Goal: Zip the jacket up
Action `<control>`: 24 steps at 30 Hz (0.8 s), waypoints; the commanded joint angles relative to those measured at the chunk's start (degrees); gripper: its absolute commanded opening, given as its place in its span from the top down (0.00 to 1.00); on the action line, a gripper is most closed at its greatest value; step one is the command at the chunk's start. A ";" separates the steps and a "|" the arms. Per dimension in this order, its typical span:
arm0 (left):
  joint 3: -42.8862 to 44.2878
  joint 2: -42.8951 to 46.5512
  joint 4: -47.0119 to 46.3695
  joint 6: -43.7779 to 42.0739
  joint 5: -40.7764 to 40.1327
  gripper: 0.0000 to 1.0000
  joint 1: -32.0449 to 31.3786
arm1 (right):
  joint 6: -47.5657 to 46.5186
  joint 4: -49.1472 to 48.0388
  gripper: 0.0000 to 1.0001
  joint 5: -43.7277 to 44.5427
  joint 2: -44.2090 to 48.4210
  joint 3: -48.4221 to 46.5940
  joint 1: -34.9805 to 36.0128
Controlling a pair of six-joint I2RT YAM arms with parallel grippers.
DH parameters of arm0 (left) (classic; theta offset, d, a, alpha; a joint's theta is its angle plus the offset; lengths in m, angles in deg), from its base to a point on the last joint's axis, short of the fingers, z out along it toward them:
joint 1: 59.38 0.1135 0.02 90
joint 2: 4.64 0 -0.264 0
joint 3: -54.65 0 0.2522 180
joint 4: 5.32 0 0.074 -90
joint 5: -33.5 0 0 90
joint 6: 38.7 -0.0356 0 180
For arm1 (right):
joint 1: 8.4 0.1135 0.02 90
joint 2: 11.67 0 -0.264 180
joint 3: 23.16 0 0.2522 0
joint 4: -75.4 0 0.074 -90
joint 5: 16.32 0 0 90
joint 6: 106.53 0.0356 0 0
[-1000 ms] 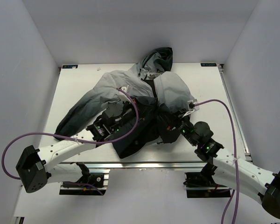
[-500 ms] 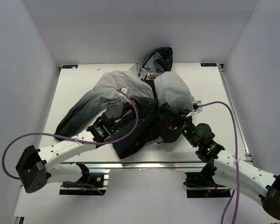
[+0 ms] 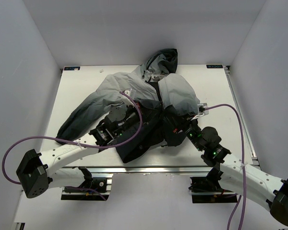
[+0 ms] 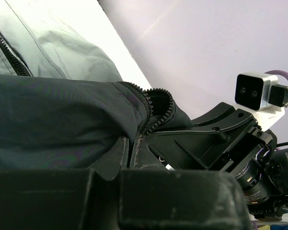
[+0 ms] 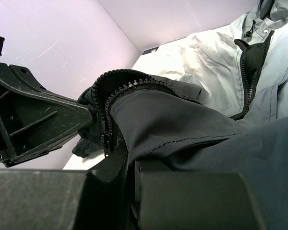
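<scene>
The jacket (image 3: 134, 86) lies open on the white table, hood (image 3: 159, 58) at the far end, fading from light grey to black at the near hem. My left gripper (image 3: 141, 114) is shut on the black front panel beside its zipper teeth (image 4: 153, 112). My right gripper (image 3: 176, 123) is shut on the other black front edge (image 5: 182, 120), just right of the left one. In the right wrist view a zipper slider (image 5: 105, 141) hangs at the end of the curled teeth (image 5: 129, 86). The two gripped edges meet between the grippers. Higher up, the zipper (image 5: 249, 81) is open over black lining.
The left sleeve (image 3: 79, 117) trails toward the table's left near side. White walls enclose the table (image 3: 77, 86) on three sides. A metal rail (image 3: 149, 168) runs along the near edge. Purple cables (image 3: 134, 108) loop over both arms.
The right arm has shifted slightly to the right and nearer, pulling its jacket edge with it. The left arm has held still. Both grips are unchanged.
</scene>
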 commanded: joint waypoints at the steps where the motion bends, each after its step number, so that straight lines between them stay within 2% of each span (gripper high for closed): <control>1: 0.01 1.79 -2.56 0.53 1.15 1.00 0.24 | 0.66 -4.69 1.00 -0.61 -0.19 -0.36 -0.33; 24: 0.19 1.44 -2.74 0.62 1.85 1.00 0.24 | 2.42 -8.73 1.00 0.00 -1.77 0.16 -0.33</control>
